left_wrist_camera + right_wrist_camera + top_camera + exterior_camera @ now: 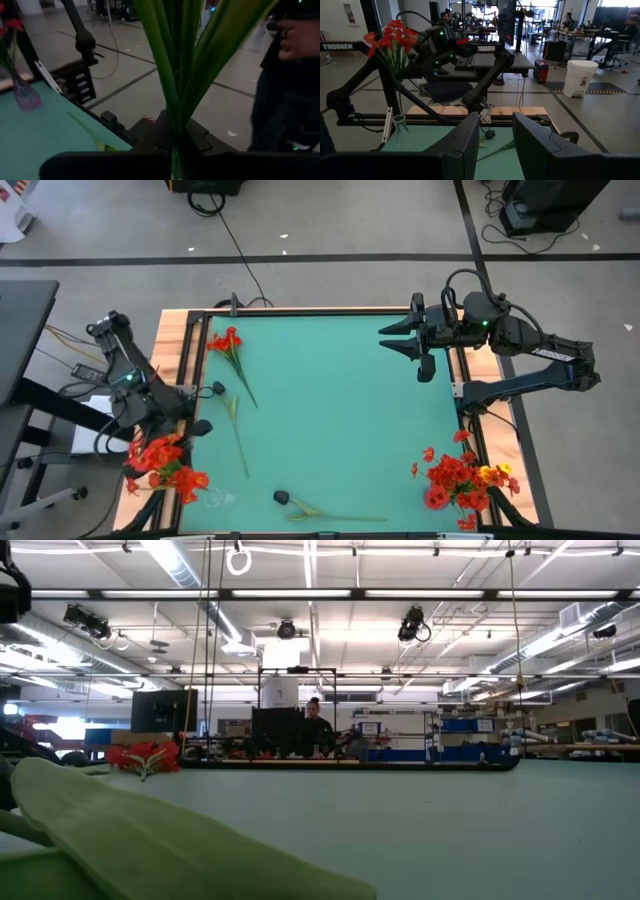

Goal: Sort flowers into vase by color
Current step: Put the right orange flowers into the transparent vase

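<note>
The teal-topped bench (340, 410) fills most of the floor space here, with a dark arm at each side. The right arm reaches over the far right corner; its end effector (400, 340) hangs above the mat with its fingers (462, 145) set apart and nothing between them. The left arm is bent over the bench's left edge, and its end effector (195, 425) is pressed together on a bundle of green stems (180, 65), which rise straight up past its wrist camera.

The flowers are scattered in several places. A large red-orange bunch with some yellow heads (462, 478) sits at the near right corner. Another red-orange bunch (165, 465) is held up by the left arm at the near left corner, just beside a clear vase. A single red spray (228, 345) lies on the mat near the far left corner. A thin green stem (238, 435) lies in the left half of the mat, and a dark-headed flower (283, 498) with a long stem lies along the near edge.

A person stands beside the left arm, a hand (300, 37) showing.
</note>
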`<state>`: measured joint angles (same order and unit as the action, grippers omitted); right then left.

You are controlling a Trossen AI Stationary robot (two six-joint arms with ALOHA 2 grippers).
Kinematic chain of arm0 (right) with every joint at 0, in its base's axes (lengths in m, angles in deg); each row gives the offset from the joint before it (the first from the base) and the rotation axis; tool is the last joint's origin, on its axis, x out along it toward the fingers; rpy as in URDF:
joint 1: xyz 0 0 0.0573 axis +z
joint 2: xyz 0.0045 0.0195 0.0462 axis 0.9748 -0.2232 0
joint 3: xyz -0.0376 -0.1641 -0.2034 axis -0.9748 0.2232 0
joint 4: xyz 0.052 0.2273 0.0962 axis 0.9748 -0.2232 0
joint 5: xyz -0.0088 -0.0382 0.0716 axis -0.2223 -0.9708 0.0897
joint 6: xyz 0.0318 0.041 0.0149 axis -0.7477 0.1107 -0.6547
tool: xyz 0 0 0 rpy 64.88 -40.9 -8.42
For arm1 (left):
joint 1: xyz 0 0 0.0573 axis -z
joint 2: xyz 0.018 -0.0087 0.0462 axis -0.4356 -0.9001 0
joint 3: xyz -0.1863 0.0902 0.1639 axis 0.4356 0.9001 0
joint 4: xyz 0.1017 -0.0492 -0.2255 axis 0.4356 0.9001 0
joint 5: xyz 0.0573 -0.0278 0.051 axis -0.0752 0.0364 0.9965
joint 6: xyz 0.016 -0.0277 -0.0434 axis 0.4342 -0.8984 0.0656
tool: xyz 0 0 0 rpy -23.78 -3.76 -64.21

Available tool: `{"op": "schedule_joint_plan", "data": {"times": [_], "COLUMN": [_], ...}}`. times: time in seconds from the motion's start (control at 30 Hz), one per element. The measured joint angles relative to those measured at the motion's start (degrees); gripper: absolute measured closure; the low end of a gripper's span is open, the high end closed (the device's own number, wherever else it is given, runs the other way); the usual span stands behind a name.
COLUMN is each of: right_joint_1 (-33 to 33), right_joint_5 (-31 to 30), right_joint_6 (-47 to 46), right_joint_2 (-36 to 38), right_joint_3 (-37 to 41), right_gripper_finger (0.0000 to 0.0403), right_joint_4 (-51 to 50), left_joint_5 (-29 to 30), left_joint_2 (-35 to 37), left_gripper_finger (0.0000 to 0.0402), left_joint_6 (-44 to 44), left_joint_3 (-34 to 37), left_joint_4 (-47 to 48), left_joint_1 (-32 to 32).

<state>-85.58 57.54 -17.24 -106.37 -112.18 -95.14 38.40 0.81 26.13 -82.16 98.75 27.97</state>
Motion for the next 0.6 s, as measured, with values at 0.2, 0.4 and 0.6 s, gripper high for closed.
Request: {"op": "schedule_joint_plan", "data": {"times": [0.2, 0.4, 0.6], "right_joint_1": [0.0, 0.0, 0.0], "right_joint_5": [0.01, 0.01, 0.01], "right_joint_6": [0.0, 0.01, 0.01], "right_joint_2": [0.0, 0.0, 0.0], "right_joint_3": [0.0, 0.0, 0.0], "right_gripper_finger": [0.0276, 0.0276, 0.0276], "right_joint_4": [0.0, 0.0, -0.02], "left_joint_5": [0.27, 0.21, 0.18], "left_joint_2": [-0.11, -0.28, -0.33], "left_gripper_finger": [0.0389, 0.0389, 0.0388], "left_joint_6": [2.83, 2.24, 1.91], "left_joint_3": [1.96, 5.36, 10.78], "left_joint_4": [-3.55, -6.1, -11.6], "left_joint_1": [0.28, 2.8, 4.84]}}
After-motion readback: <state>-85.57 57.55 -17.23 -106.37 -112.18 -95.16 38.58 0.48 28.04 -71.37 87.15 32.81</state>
